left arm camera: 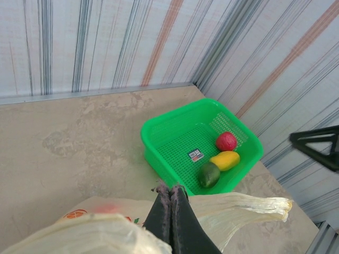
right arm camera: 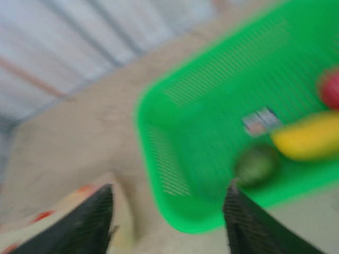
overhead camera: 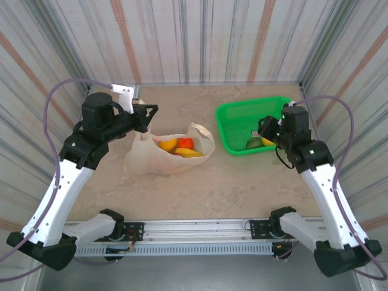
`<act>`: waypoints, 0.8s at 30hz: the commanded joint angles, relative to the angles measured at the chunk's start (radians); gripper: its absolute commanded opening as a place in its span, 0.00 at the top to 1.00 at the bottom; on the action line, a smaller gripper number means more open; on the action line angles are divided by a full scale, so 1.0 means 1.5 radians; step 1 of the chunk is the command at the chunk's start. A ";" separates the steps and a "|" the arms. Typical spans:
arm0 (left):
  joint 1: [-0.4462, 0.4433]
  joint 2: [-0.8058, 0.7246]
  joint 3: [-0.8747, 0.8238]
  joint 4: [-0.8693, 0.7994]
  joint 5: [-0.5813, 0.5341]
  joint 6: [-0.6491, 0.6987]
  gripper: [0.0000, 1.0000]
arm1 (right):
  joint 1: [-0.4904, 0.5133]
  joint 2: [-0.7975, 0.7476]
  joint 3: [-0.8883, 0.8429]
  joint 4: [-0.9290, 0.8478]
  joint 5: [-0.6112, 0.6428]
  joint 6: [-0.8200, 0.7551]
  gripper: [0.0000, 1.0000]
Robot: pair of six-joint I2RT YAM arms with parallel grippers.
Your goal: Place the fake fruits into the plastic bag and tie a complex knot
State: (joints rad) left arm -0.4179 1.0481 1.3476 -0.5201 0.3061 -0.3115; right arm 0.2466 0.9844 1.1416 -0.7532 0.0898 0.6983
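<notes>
Left wrist view: the left gripper has its fingers pressed together on a cream fold of the plastic bag. The right gripper stands apart and empty above the green basket, which holds three fake fruits; others lie inside the bag.

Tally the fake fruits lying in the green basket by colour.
Red fruit: 1
Yellow fruit: 1
Green fruit: 1
Total in the green basket: 3
</notes>
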 commanded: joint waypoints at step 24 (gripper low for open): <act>0.000 -0.007 -0.010 0.023 0.017 -0.004 0.98 | -0.168 0.535 0.080 0.130 0.001 0.084 0.73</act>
State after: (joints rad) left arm -0.4179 1.0481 1.3457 -0.5194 0.3202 -0.3145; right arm 0.0189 1.7084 1.1572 -0.6235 0.0635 0.8795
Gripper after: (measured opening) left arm 0.042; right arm 0.254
